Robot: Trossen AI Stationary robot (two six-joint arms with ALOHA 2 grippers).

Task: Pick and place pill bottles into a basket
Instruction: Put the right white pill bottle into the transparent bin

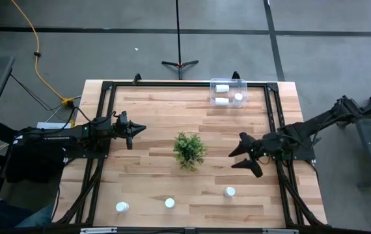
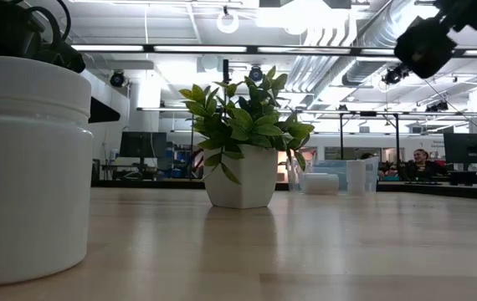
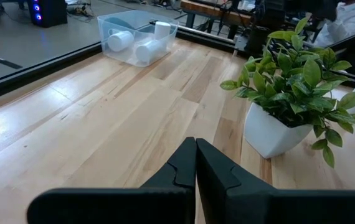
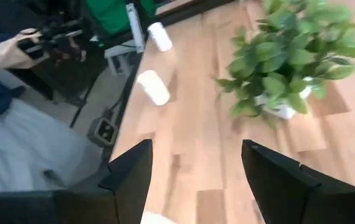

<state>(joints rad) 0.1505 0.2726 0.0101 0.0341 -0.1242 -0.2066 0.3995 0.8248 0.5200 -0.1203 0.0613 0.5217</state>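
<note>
The clear basket [image 1: 228, 93] stands at the table's far right edge, and two white pill bottles [image 1: 222, 88] lie and one stands upright in it; the left wrist view shows it too [image 3: 137, 37]. Three more pill bottles stand upright near the front edge [image 1: 122, 207] [image 1: 170, 203] [image 1: 230, 192]. My left gripper [image 1: 137, 130] is shut and holds nothing, left of the green plant [image 1: 189, 149]. My right gripper [image 1: 244, 160] hangs open and holds nothing, right of the plant and beyond the nearest-right bottle. In its wrist view its fingers [image 4: 196, 168] point across the table toward two bottles [image 4: 154, 87].
The potted plant in a white pot [image 2: 243, 159] stands at the table's middle, between the two arms. A dark frame rail [image 1: 273, 117] runs round the tabletop. One bottle [image 2: 25, 167] stands close to the low camera. A person's hand [image 4: 15, 50] shows beyond the near edge.
</note>
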